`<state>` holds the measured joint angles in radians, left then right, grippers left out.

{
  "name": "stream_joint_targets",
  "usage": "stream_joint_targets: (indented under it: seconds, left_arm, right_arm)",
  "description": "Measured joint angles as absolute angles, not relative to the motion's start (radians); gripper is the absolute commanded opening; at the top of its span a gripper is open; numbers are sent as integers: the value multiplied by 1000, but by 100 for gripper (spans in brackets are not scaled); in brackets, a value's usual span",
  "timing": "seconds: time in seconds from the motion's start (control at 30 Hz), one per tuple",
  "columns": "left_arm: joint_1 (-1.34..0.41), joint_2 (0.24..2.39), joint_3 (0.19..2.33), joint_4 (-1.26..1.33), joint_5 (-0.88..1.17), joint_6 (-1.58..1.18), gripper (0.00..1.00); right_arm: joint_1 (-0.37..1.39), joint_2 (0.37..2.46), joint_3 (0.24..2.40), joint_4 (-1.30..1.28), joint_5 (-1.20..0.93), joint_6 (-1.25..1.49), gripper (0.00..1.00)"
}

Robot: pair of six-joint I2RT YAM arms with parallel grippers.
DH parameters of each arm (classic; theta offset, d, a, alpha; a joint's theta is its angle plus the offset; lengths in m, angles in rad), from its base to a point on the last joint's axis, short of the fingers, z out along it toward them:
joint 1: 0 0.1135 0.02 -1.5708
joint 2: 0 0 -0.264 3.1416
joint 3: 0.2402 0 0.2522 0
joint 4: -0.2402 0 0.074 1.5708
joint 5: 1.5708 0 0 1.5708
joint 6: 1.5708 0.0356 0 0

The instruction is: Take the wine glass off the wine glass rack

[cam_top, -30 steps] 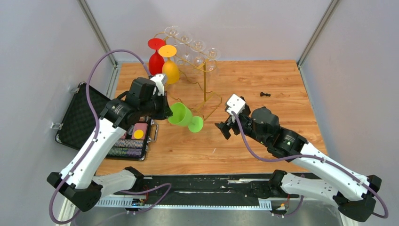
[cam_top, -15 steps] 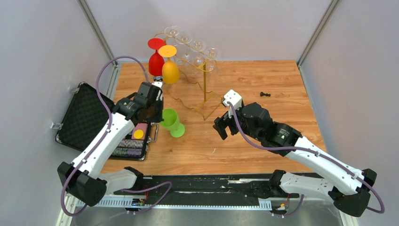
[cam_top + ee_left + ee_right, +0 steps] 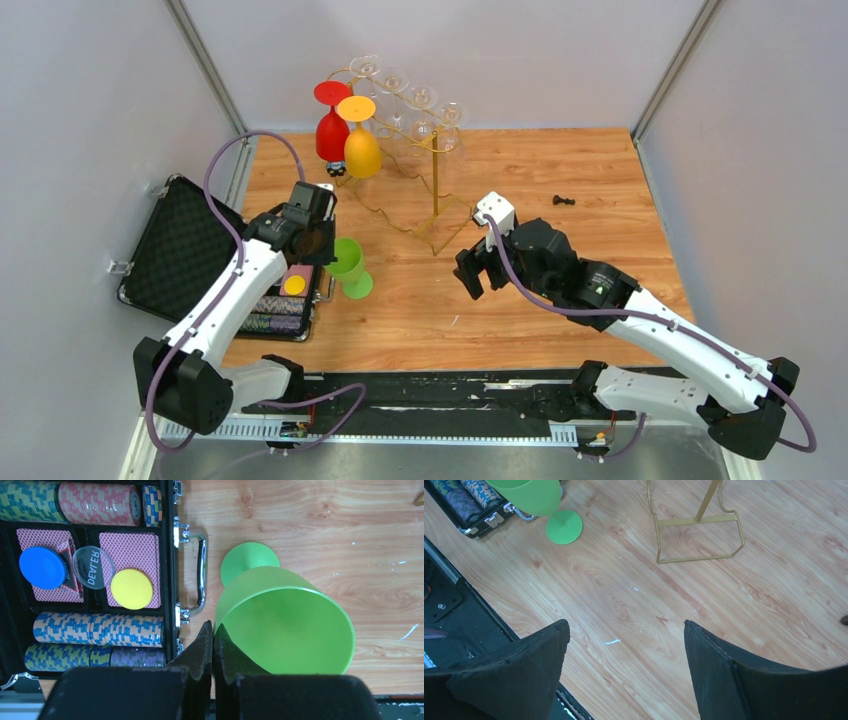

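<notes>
Item 1. The left gripper [image 3: 212, 645] is clamped tight on the rim of the green wine glass [image 3: 348, 262]. The wall of the bowl is pinched between its fingers.

Item 2. The green wine glass is off the wine glass rack [image 3: 436, 170]. It is roughly upright, mouth up, at about 8 o'clock from the rack's wire base. Its foot is at desk [image 3: 560, 260] level, but contact with the wood cannot be confirmed. The glass is just beside the handle of the open poker chip case [image 3: 190, 250], which lies at the desk's 9 o'clock edge.

Item 3. The right gripper [image 3: 624, 645] is spread wide and holds nothing. It hangs over bare wood at about 5 o'clock from the rack base, apart from it.

Item 4. The rack stands at the desk's 12 o'clock side. A red glass [image 3: 331, 130] and a yellow glass [image 3: 361, 148] hang foot-up on its 9 o'clock arms. Clear glasses [image 3: 420, 100] hang along the top arms.

Item 5. A small black piece [image 3: 565, 201] lies on the desk at 3 o'clock from the rack.
</notes>
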<state>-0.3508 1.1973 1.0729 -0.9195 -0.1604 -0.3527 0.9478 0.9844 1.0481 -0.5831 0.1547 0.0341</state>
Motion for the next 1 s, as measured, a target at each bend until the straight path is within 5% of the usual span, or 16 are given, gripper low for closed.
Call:
stream_joint_targets:
  seconds: [0.7,1.0]
  left_arm:
    - [-337,1201,1067,-894,-192,-326,0]
    - [-337,1203,1069,-898,-191,-324,17]
  right_arm:
    - [948,1003,1048,-588,155,56,85]
    - [947,1007,1048,-588,155,60,86]
